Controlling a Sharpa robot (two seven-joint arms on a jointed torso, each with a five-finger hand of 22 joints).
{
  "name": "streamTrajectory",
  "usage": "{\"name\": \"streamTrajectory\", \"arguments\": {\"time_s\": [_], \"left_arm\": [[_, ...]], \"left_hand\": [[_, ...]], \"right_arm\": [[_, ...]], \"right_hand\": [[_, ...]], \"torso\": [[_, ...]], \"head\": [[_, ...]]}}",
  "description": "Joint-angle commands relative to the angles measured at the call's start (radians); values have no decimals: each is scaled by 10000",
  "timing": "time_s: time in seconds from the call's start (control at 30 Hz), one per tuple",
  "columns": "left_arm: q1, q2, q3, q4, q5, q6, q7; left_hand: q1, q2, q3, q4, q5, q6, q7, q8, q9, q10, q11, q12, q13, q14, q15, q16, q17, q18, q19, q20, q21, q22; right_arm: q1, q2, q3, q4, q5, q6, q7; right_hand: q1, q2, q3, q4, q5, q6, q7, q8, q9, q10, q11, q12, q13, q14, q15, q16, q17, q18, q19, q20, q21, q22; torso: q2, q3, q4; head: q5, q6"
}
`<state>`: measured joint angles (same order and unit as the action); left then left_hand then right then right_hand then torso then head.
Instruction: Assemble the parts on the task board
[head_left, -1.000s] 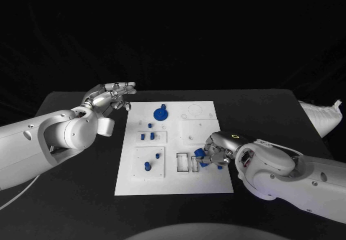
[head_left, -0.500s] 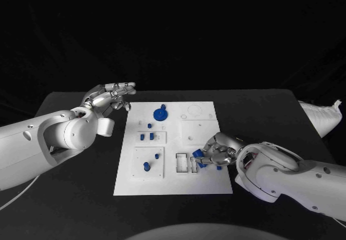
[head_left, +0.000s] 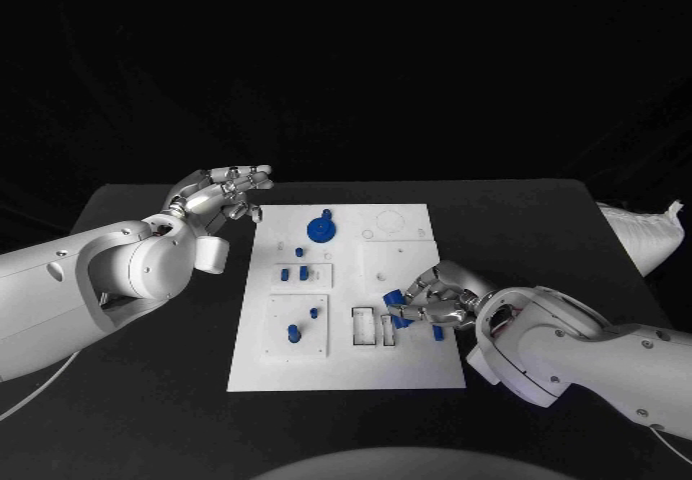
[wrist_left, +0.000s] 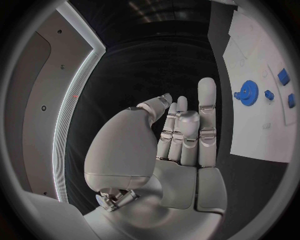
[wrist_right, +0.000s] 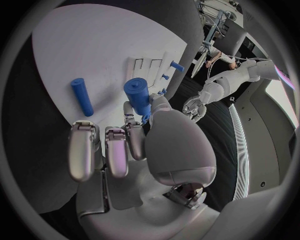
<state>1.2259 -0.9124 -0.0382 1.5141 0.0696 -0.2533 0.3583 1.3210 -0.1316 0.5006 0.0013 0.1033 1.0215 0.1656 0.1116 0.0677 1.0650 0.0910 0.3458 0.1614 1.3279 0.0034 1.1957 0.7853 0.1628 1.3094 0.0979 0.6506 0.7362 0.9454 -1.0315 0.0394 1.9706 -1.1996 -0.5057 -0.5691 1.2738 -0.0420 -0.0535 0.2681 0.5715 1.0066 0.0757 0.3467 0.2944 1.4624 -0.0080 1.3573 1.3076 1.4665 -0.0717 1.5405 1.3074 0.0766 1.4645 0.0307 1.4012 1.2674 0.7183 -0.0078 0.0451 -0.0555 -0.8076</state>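
Note:
The white task board (head_left: 353, 370) lies mid-table. My right hand (head_left: 433, 305) hovers over its right side and pinches a short blue cylinder (head_left: 394, 298) between thumb and a finger; the right wrist view shows that cylinder (wrist_right: 137, 95) upright at the fingertips. A second blue cylinder (wrist_right: 81, 96) lies loose on the board beside the hand, near the board's right edge (head_left: 437, 333). My left hand (head_left: 224, 195) is held up off the board's far left corner, its fingers (wrist_left: 206, 107) straight with nothing in them. A blue gear (head_left: 323, 228) sits at the board's far side.
Several small blue parts (head_left: 296, 270) stand in the board's left recesses, with more (head_left: 303, 325) nearer me. Two white rectangular slots (head_left: 371, 325) lie just left of my right hand. A white bag (head_left: 642, 235) lies at the table's right edge.
My right hand has turned and shifted slightly away from me, carrying the blue cylinder a little higher over the slots. The left hand has not moved.

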Motion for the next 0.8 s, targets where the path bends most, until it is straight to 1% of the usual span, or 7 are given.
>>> {"name": "streamTrajectory", "arguments": {"time_s": [0.03, 0.2, 0.23, 0.37, 0.47, 0.6, 0.8], "left_arm": [[5, 24, 5, 24, -37, 186, 46], [5, 29, 5, 33, -37, 190, 36], [5, 29, 5, 34, -37, 188, 35], [6, 29, 5, 44, -37, 188, 33], [6, 29, 5, 60, -37, 188, 32], [7, 24, 5, 74, -38, 186, 31], [7, 17, 5, 88, -38, 186, 30]], "left_hand": [[5, 92, -33, -47, 40, -61, -25, 35, 3, -70, -20, 32, 11, -44, 0, -22, -10, 134, -57, 24, -46, -10], [5, 92, -33, -47, 40, -61, -25, 35, 3, -70, -20, 32, 11, -44, 0, -22, -10, 134, -57, 24, -46, -10], [5, 92, -33, -47, 40, -61, -25, 35, 3, -70, -20, 32, 11, -44, 0, -22, -10, 134, -57, 24, -46, -10], [5, 92, -33, -47, 40, -61, -25, 35, 3, -70, -20, 32, 11, -44, 0, -22, -10, 134, -57, 24, -46, -10], [5, 92, -33, -47, 40, -61, -25, 35, 3, -70, -20, 32, 11, -44, 0, -22, -10, 134, -57, 24, -46, -10], [5, 92, -33, -47, 40, -61, -25, 35, 3, -70, -20, 32, 11, -44, 0, -22, -10, 134, -57, 24, -46, -10], [5, 92, -33, -47, 40, -61, -25, 35, 3, -70, -20, 32, 11, -44, 0, -22, -10, 134, -57, 24, -46, -10]], "right_arm": [[41, 32, 13, 95, 370, -159, 188], [75, 178, 17, 101, 548, 148, 86], [78, 218, 17, 89, 575, 212, 62], [84, 369, 15, 19, 639, 404, -26], [86, 482, 11, -59, 662, 570, -122], [83, 652, -3, -175, 681, 803, -221], [78, 796, -18, -242, 693, 938, -267]], "right_hand": [[-56, 17, 9, 46, 67, 121, -57, 32, 26, 86, -12, 61, 1016, 947, -64, 35, 2158, -165, 182, -68, 12, 17], [-59, 19, 13, 50, 72, 130, -59, 35, 27, 89, -14, 65, 1019, 947, -64, 35, 2157, -166, 183, -68, 14, 21], [-61, 19, 13, 51, 71, 131, -60, 35, 28, 88, -15, 63, 1018, 947, -65, 34, 2157, -166, 183, -69, 15, 23], [-81, 11, 11, 62, 41, 141, -61, 34, 29, 95, -15, 72, 1027, 945, -67, 31, 2150, -165, 181, -69, 12, 17], [-92, 4, 11, 67, 13, 145, -62, 32, 30, 97, -16, 71, 1029, 945, -68, 31, 2151, -164, 180, -70, 11, 16], [-112, -3, 13, 78, -39, 151, -62, 26, 30, 95, -17, 62, 1026, 944, -70, 29, 2147, -164, 179, -71, 12, 17], [-131, 1, 22, 89, -109, 157, -64, 19, 31, 90, -18, 43, 1017, 942, -70, 23, 2137, -162, 175, -72, 7, 9]], "torso": [[2, -4, 9], [14, -5, 11], [12, -4, 1], [5, -16, 1], [13, -13, 10], [6, -6, 2], [12, -2, 3]], "head": [[2, -4], [19, -19], [22, -24], [32, -34], [49, -46], [72, -61], [100, -77]]}}
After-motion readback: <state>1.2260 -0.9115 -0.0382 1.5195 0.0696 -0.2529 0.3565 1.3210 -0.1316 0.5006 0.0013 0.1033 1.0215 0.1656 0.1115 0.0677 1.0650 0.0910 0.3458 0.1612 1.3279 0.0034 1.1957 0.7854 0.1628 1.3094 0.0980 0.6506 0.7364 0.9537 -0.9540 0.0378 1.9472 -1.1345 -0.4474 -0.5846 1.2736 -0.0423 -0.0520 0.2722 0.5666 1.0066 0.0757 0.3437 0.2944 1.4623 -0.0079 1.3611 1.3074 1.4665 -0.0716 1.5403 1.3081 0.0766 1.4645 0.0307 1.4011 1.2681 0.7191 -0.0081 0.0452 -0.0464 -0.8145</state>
